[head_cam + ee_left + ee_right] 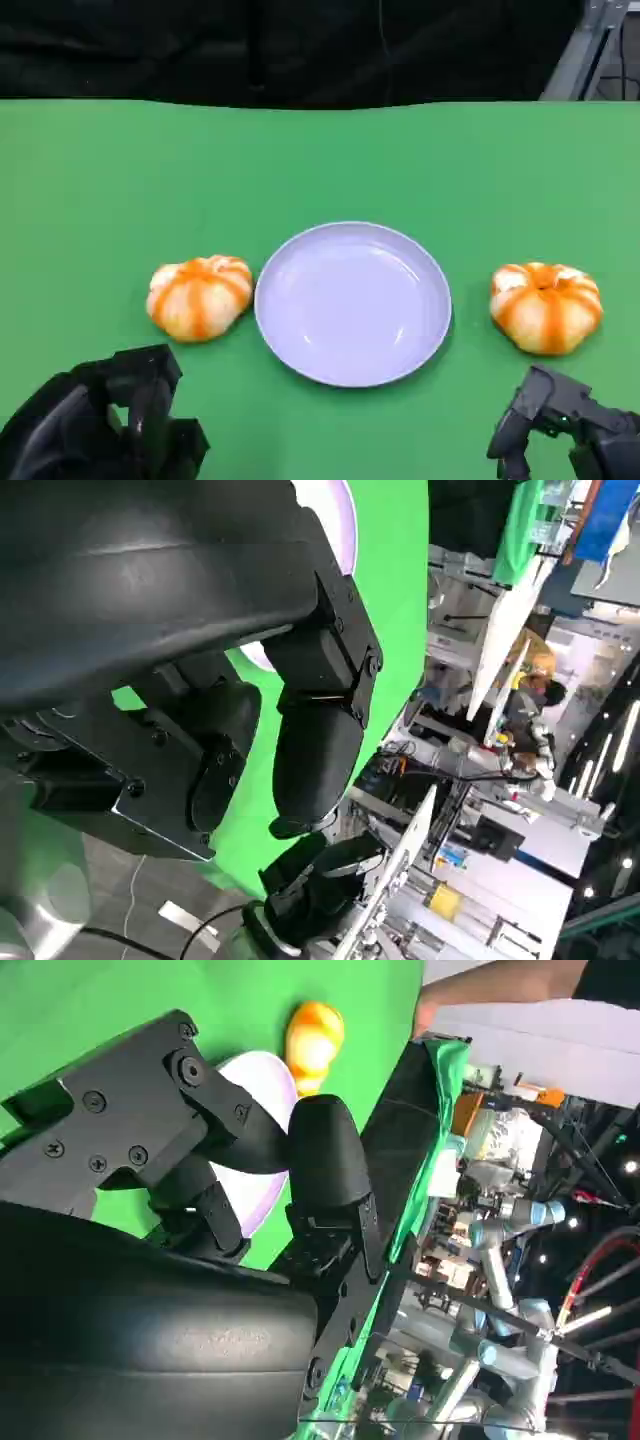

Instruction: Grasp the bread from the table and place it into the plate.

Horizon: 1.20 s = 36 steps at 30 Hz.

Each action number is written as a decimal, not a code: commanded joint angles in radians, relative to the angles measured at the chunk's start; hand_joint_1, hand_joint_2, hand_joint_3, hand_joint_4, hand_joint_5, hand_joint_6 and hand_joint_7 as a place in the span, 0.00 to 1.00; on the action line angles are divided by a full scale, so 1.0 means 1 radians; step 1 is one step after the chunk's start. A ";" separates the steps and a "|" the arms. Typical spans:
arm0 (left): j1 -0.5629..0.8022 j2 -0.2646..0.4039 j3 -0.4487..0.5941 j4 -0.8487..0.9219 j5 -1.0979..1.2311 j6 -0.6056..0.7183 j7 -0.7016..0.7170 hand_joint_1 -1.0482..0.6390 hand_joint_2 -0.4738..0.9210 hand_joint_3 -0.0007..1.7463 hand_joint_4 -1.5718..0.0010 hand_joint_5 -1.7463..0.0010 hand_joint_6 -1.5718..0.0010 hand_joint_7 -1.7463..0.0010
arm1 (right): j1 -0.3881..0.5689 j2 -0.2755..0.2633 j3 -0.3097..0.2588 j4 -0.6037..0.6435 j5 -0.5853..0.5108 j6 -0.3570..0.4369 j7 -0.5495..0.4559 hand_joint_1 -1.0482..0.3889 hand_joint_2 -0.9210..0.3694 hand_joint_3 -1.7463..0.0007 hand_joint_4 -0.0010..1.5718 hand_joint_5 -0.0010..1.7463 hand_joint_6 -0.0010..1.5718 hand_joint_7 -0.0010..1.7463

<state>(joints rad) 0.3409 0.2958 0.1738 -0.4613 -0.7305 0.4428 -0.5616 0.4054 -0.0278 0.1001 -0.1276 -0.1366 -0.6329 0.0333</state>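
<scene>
Two round orange-and-white striped breads lie on the green table, one on each side of a lilac plate (pixel 352 303). The left bread (pixel 200 297) sits just beside the plate's rim; the right bread (pixel 545 306) lies a little apart from it. My left hand (pixel 110 425) hovers at the near edge, in front of the left bread, holding nothing. My right hand (pixel 570 428) hangs just in front of the right bread, also holding nothing. In the right wrist view my right hand (pixel 250 1190) points towards the plate (pixel 268 1080), with the left bread (pixel 312 1035) beyond it.
The green table (pixel 320 160) runs back to a dark backdrop. The left wrist view shows my left hand (pixel 300 710) over the green cloth, a sliver of the plate (pixel 338 515), and lab equipment beyond the table's edge.
</scene>
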 commanded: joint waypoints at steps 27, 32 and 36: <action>-0.002 0.014 0.003 0.003 0.003 -0.003 -0.007 0.76 0.83 0.91 0.29 0.00 0.39 0.00 | 0.003 -0.005 -0.006 -0.007 0.007 -0.001 -0.008 0.65 0.34 0.27 0.54 1.00 0.47 0.90; -0.002 0.014 0.003 0.003 0.003 -0.003 -0.007 0.76 0.83 0.91 0.29 0.00 0.39 0.00 | 0.003 -0.005 -0.006 -0.007 0.007 -0.001 -0.008 0.65 0.34 0.27 0.54 1.00 0.47 0.90; -0.002 0.014 0.003 0.003 0.003 -0.003 -0.007 0.76 0.83 0.91 0.29 0.00 0.39 0.00 | 0.003 -0.005 -0.006 -0.007 0.007 -0.001 -0.008 0.65 0.34 0.27 0.54 1.00 0.47 0.90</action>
<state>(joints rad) 0.3408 0.2958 0.1738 -0.4610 -0.7305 0.4428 -0.5616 0.4053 -0.0278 0.1001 -0.1276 -0.1367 -0.6329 0.0330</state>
